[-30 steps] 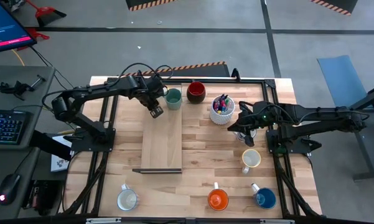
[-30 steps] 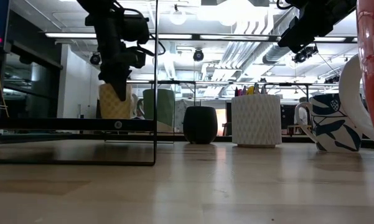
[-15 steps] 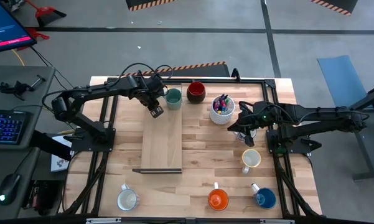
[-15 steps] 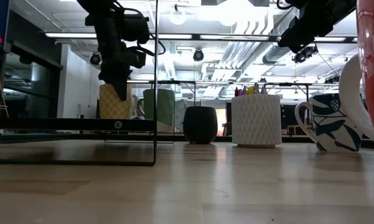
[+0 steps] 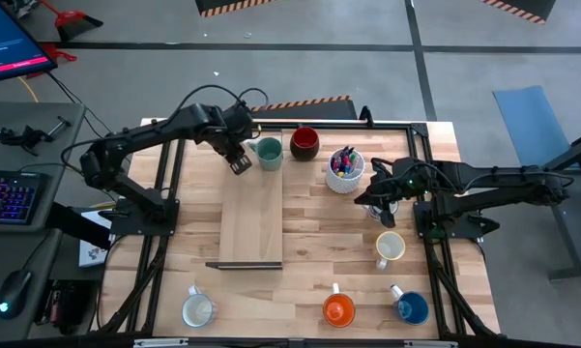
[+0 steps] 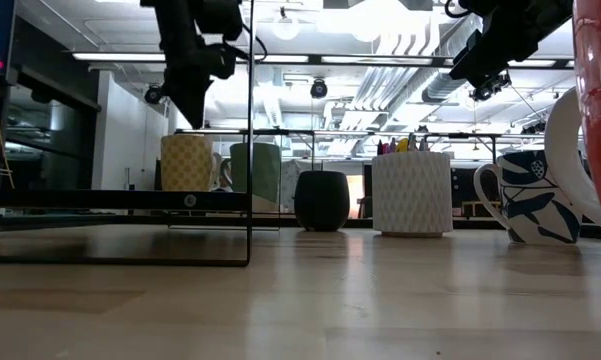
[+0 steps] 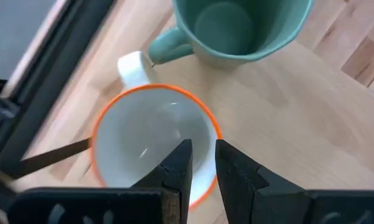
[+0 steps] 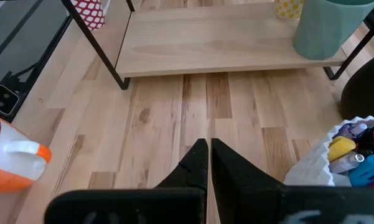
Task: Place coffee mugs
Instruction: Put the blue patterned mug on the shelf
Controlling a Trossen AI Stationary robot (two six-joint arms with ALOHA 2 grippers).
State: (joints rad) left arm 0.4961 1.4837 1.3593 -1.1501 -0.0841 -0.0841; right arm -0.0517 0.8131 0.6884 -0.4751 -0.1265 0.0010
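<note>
A yellow-patterned mug with an orange rim stands on the far left corner of the raised wooden shelf, beside a teal mug. My left gripper hangs above the yellow mug, clear of it. Its fingers are slightly apart and hold nothing. A dark red mug stands on the table right of the shelf. My right gripper waits shut above the table near the pen cup.
On the near part of the table stand a white mug, an orange mug and a blue mug. A cream mug stands below my right arm. Most of the shelf's near part is bare board.
My left gripper has risen straight up from the yellow mug, its fingertips now well above the rim. The mug stays standing on the shelf.
</note>
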